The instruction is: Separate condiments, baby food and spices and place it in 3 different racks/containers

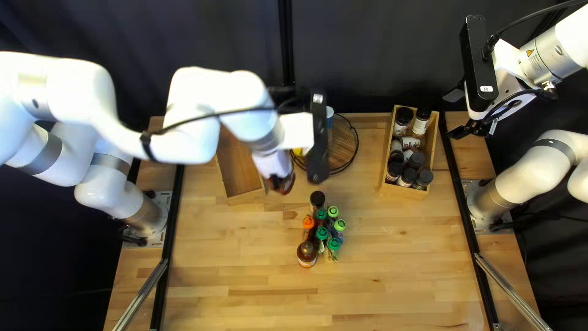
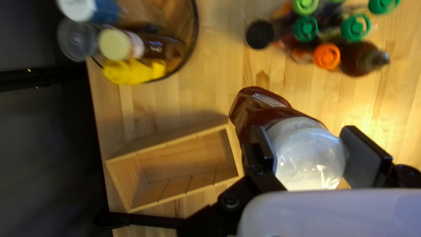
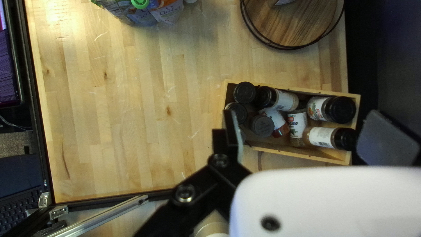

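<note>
On the near side of the wire-rimmed round tray stand baby food pouches with green caps and an orange cap, crowded among an amber bottle and a black-capped bottle. Left and nearer than the tray, my left gripper pinches a glossy dark red bottle by its whitish, shiny end, fingers parted to its width. Left of the tray lies a plain wooden box; right of it, a wooden crate of dark-lidded, white-labelled spice jars. Farther right, my right gripper is spread wide, gripping nothing. On the tray: a bright yellow bottle.
</note>
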### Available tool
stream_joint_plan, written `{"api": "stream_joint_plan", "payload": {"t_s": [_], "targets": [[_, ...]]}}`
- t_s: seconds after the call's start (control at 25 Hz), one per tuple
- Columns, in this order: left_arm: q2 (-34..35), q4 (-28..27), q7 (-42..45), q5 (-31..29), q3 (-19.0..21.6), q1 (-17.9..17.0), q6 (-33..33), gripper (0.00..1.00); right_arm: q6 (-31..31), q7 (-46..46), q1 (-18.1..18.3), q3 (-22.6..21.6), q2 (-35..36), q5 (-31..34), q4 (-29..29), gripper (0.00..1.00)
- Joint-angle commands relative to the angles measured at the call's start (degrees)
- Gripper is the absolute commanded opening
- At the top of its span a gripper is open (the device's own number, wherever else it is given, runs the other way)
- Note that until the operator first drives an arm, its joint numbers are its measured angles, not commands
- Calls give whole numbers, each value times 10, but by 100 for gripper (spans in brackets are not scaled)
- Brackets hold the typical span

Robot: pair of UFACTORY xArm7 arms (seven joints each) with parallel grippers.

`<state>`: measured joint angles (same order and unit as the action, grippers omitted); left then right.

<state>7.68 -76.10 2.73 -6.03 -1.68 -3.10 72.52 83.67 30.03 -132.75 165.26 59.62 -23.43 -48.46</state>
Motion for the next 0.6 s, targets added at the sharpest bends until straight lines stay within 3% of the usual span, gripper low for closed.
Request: {"api": "stream_joint_plan", "payload": {"t_s": [0.04, 0.16, 0.6], "targets": [[-82, -84, -30, 34, -17, 14, -18, 0, 0, 0, 0, 0, 0, 0, 0, 100], [-127, -122, -54, 58, -25, 27, -31, 0, 0, 0, 0, 0, 0, 0, 0, 100], [-216, -172, -124, 125, -48, 85, -99, 0, 0, 0, 0, 0, 0, 0, 0, 100]]}}
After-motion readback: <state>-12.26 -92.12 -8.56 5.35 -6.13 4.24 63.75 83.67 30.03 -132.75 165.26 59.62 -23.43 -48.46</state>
